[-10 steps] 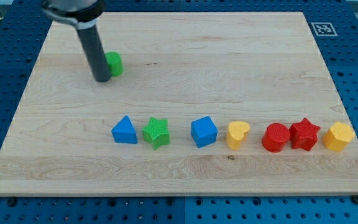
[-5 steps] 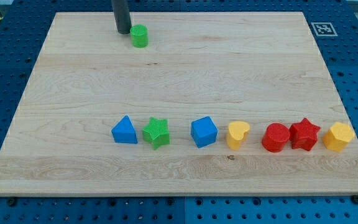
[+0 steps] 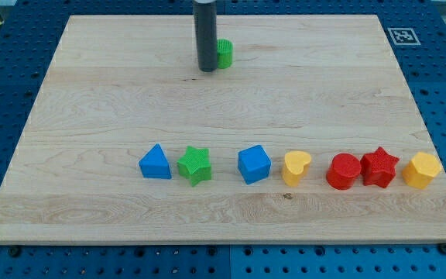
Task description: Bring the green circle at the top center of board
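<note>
green circle point(image 3: 224, 53) half hidden behind rod point(image 3: 205, 35), rod's top cut off

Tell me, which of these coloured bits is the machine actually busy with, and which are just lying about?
In the job:
green circle, near the board's top centre
my tip, against the circle's left side

Lying about, in a row near the view's bottom:
blue triangle
green star
blue cube
yellow heart
red cylinder
red star
yellow hexagon
</note>
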